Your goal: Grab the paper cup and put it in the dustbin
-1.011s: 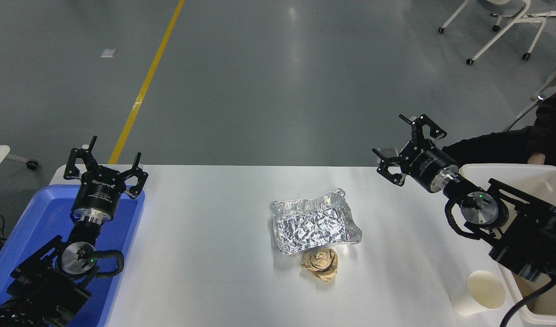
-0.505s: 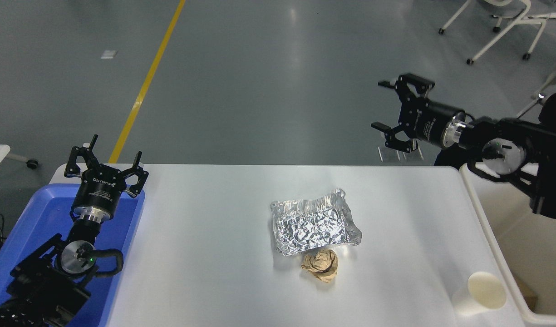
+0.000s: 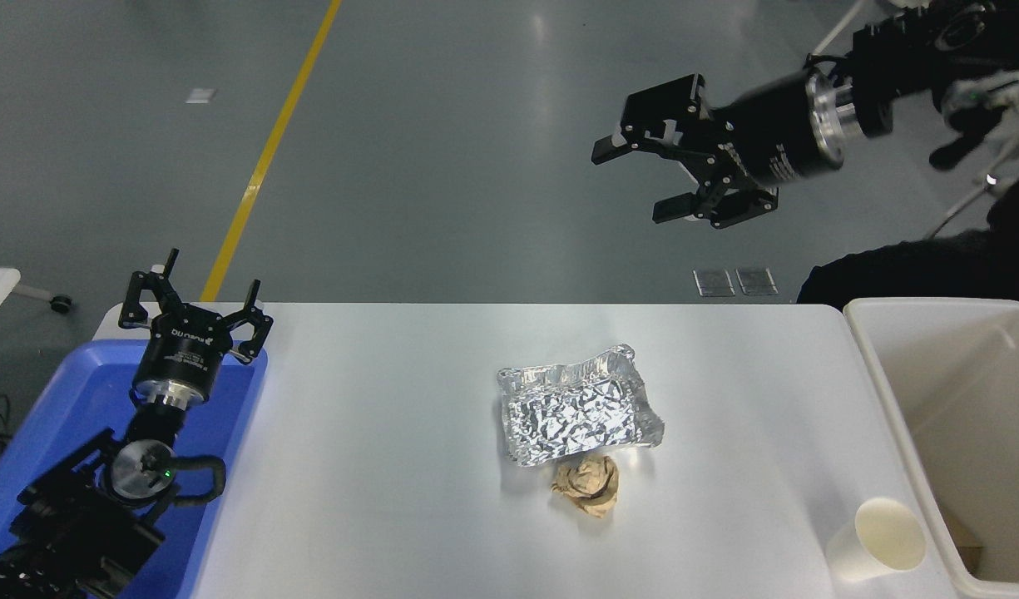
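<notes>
My right end effector (image 3: 663,179) hangs open, well away from the cup (image 3: 879,541); a careless reach could topple it off the worktop (image 3: 376,466) edge.

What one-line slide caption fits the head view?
Right hand open, raised beyond the table; paper cup upright beside the dustbin.

Right arm reaches in from the upper right, raised high, right gripper (image 3: 642,179) pointing left, jaws spread. Left arm parked lower left, left gripper (image 3: 195,301) pointing away, fingers apart.
</notes>
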`<state>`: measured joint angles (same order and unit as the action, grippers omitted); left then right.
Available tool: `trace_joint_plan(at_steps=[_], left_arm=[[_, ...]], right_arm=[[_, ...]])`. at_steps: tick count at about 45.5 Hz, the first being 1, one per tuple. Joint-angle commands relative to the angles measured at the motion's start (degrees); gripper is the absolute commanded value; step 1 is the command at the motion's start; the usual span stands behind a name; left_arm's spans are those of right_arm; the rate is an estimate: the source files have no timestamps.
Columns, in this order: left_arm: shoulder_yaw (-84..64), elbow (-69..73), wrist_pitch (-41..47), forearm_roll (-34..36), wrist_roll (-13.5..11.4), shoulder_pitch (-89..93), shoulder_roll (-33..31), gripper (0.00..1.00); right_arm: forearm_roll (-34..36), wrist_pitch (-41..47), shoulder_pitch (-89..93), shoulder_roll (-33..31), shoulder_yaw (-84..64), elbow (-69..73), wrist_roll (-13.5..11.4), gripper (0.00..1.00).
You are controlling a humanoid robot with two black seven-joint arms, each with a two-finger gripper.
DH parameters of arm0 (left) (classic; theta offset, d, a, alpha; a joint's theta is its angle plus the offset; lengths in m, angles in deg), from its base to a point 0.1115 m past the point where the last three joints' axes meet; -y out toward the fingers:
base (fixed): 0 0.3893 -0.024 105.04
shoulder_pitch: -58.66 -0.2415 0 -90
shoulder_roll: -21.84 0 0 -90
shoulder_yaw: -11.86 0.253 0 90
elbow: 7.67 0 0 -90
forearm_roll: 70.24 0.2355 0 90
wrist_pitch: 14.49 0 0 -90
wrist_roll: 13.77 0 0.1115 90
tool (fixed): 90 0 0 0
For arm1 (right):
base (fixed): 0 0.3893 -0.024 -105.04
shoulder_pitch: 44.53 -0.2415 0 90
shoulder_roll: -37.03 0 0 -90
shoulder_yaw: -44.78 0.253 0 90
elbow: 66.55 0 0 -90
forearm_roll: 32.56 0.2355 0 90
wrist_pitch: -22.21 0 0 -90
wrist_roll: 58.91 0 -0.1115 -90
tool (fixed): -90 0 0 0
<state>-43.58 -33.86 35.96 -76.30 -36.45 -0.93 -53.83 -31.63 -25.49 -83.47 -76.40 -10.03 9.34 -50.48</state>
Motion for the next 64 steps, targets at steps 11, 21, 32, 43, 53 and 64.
trace_joint_plan(at_steps=[11,21,32,43,53,64], left_arm=[[-0.02,0.00,0.00,0.00,0.01,0.00,0.00,1.00],[-0.11,0.00,0.00,-0.09,0.01,-0.08,0.00,1.00],[-0.11,0.00,0.00,-0.09,0.01,-0.08,-0.08,1.00],[-0.11,0.00,0.00,-0.09,0.01,-0.08,-0.08,1.00],[-0.11,0.00,0.00,-0.09,0.01,-0.08,-0.08,1.00],[-0.11,0.00,0.00,-0.18,-0.08,-0.08,-0.08,1.00]], right_arm=[[-1.72,2.70,-14.93,8.40,-13.92,14.02,0.18,1.00],[-1.90,2.70,-16.26,8.22,-19.63,19.39,0.18,1.00],[-2.07,2.70,-16.78,9.10,-20.08,20.36,0.09,1.00],[-2.60,2.70,-15.38,10.60,-19.28,19.21,0.09,1.00],[-4.18,2.70,-13.27,9.72,-19.02,18.77,0.09,1.00],[-17.00,-0.28,-8.96,2.17,-23.58,18.77,0.18,1.00]])
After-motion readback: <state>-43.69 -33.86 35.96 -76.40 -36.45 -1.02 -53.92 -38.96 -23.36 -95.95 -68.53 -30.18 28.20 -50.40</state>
